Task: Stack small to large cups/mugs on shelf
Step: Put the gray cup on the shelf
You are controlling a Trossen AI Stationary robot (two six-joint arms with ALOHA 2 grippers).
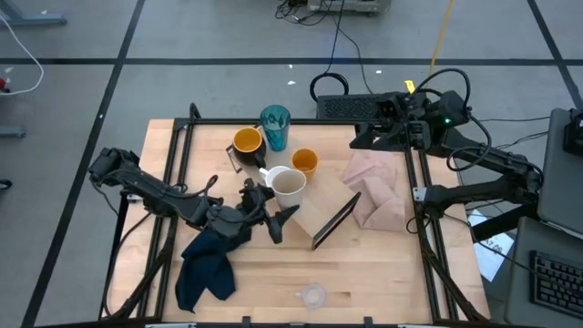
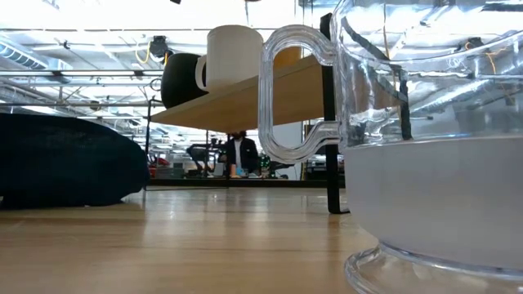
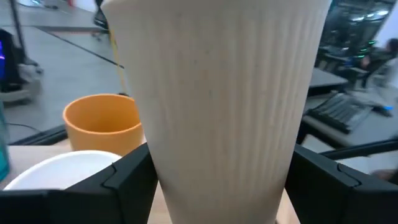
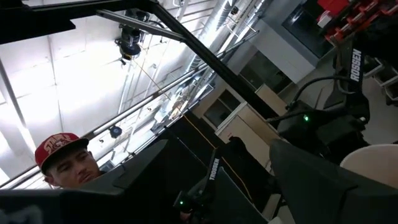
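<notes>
While the left gripper [image 3: 227, 180] is working: it is clasping the beige cup [image 3: 230, 93] between both fingers, low on the ribbed wall.
Cup axis: the cup is standing upright in the grip, widening upward; its mouth is lying out of the wrist view.
Gripper place: it is sitting mid-table in the high view, just beside the white mug [image 1: 289, 185].
Bearing to next thing: the white mug is standing just ahead of the gripper, toward the shelf [image 1: 330, 217]; the orange cup [image 1: 304, 161] is standing just past that mug.
Farther group: the yellow mug [image 1: 248, 143] and teal tumbler [image 1: 275, 128] are standing close together at the far side.
Shelf: in the low view it is carrying the white mug; the yellow mug and the orange cup are standing on it too.
Clear cup [image 1: 312, 295]: it is standing alone near the front edge, well apart from the rest.
Nearer arm: the left, by judgement; the right gripper [image 4: 227, 177] is waiting at the far right corner, fingers spread and empty.
Judgement: the coming move is turning on keeping the beige cup vertical over the shelf.
</notes>
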